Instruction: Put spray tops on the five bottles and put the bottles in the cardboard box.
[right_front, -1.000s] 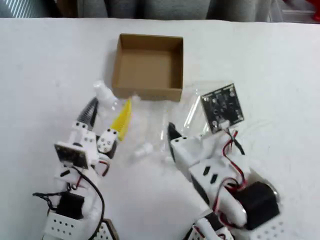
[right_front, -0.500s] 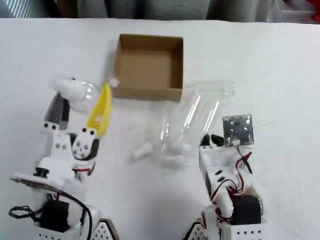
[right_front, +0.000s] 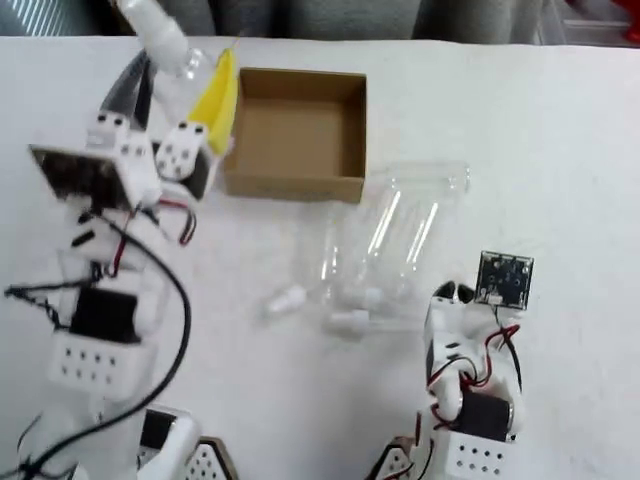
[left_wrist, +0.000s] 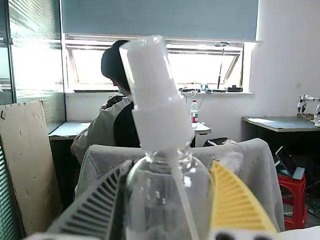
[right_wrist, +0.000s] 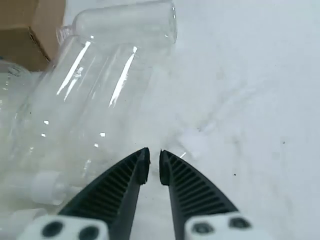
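Lying bottles (right_front: 385, 240) (clear, bunched together) block the five o'clock side of the cardboard box (right_front: 295, 186); bare table (right_front: 540, 130) at its three o'clock gives passage.

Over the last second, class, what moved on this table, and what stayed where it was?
The left gripper, shut on a spray-topped bottle, lifted it from the table before the cardboard box to high beside the box's left wall. The right gripper drew back toward its base, uncovering the clear bottles lying flat. Box, those bottles and the loose spray top stayed put.
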